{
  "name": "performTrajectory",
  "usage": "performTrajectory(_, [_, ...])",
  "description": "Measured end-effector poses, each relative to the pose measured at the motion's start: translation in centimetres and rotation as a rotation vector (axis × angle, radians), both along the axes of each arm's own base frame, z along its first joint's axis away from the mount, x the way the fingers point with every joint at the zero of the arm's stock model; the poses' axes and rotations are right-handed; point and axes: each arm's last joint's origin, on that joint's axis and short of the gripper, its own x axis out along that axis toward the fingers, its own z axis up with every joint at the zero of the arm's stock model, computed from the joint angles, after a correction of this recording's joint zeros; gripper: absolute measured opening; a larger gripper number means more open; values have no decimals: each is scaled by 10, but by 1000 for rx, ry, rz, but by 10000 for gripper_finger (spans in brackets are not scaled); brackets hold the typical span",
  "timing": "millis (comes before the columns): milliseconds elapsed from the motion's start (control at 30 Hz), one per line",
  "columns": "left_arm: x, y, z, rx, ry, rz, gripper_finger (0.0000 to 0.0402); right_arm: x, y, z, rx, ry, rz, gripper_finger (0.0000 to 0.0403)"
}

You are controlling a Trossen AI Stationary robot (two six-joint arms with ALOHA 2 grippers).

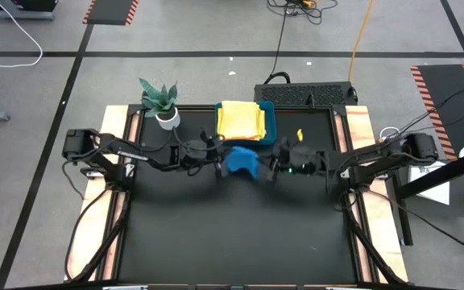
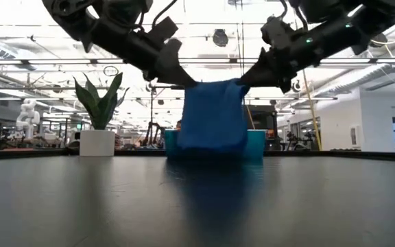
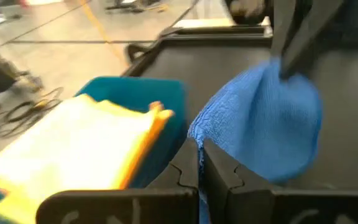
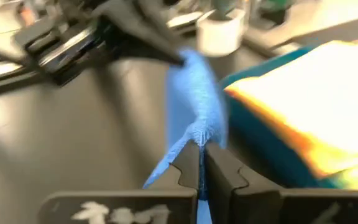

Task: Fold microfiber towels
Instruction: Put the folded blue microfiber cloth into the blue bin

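A blue microfiber towel (image 1: 241,160) hangs between my two grippers above the middle of the black table, in front of the teal tray (image 1: 267,117). My left gripper (image 1: 218,161) is shut on its left top corner, and my right gripper (image 1: 266,167) is shut on its right top corner. In the low view the blue towel (image 2: 212,116) hangs as a short sheet, clear of the table. Folded yellow and orange towels (image 1: 241,119) lie stacked in the tray. My left gripper pinches the blue towel's upper left corner (image 3: 199,138) between its two fingers, coming slanting down from the table's left. The towel hangs below, lifted clear. My right gripper pinches the upper right corner (image 4: 197,134) between its two fingers, slanting down from the table's right; the top edge between the corners sags a little.
A potted plant (image 1: 162,103) in a white pot stands at the far left, beside the tray. A small yellow spot on my right arm shows to the right of the tray. The near half of the black table (image 1: 240,234) lies in front of the hanging towel.
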Motion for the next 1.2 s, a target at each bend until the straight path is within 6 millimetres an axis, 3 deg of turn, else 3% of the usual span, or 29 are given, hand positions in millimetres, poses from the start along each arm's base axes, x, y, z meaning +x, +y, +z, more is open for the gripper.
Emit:
performTrajectory(233, [-6,35,3,4,-20,120,4,-4,-56,25,-85,-54,-83,1])
performTrajectory(600, [-27,110,8,-7,-94,269,5,16,-134,31,-96,-20,-155,0])
performTrajectory(833, [-35,155,-20,-78,-59,278,4,32,-178,4,-46,90,-203,0])
performTrajectory(1033, [-20,182,-49,-104,-13,312,20,38,-203,-24,-11,165,-247,0])
performTrajectory(1200, [-8,194,-40,-139,53,318,15,35,-217,-35,1,184,-284,0])
